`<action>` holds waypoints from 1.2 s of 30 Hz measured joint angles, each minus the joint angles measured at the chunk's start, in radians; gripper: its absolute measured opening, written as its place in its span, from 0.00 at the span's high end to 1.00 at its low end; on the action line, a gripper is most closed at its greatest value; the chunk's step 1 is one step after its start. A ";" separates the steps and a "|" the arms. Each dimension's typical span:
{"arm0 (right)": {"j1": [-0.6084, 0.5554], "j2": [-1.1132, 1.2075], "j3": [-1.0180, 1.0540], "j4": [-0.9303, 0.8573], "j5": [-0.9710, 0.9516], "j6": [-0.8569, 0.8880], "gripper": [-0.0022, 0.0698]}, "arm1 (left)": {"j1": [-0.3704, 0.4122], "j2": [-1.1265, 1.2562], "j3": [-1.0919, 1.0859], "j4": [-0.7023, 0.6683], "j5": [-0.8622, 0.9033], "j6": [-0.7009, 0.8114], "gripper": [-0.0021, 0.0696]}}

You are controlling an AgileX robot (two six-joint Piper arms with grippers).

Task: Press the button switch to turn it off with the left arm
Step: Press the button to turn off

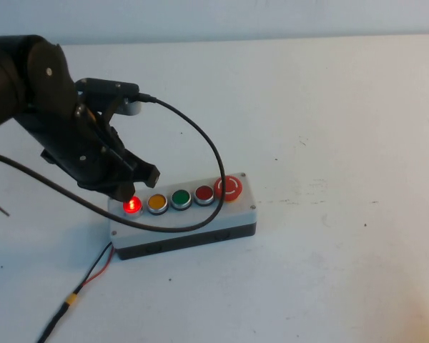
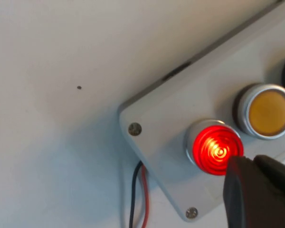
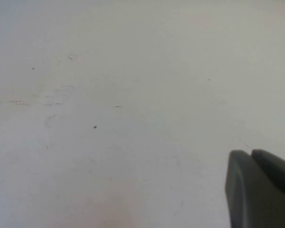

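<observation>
The button switch (image 1: 132, 206) glows bright red at the left end of the row on the grey box (image 1: 225, 214). My left gripper (image 1: 131, 191) is shut and empty, and its tip sits just above the button's edge. In the left wrist view the lit button (image 2: 217, 149) has a silver ring, and the closed black left gripper (image 2: 251, 162) overlaps its rim. I cannot tell whether they touch. My right gripper (image 3: 251, 154) is shut and empty over bare table. It shows only in the right wrist view.
On the box sit a yellow button (image 1: 157, 203), a green button (image 1: 181, 199), a darker red button (image 1: 204, 194) and a large red mushroom button (image 1: 229, 188). Red and black wires (image 1: 93, 275) leave the box's left end. A black cable (image 1: 200, 143) loops over the box.
</observation>
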 joint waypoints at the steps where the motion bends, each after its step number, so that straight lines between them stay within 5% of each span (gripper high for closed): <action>1: 0.000 0.000 0.000 0.000 0.000 0.000 0.99 | -0.002 0.014 -0.005 0.008 0.002 0.000 0.97; 36: 0.000 0.000 0.000 0.000 0.000 0.000 0.99 | -0.005 0.077 -0.016 0.051 -0.044 0.002 0.97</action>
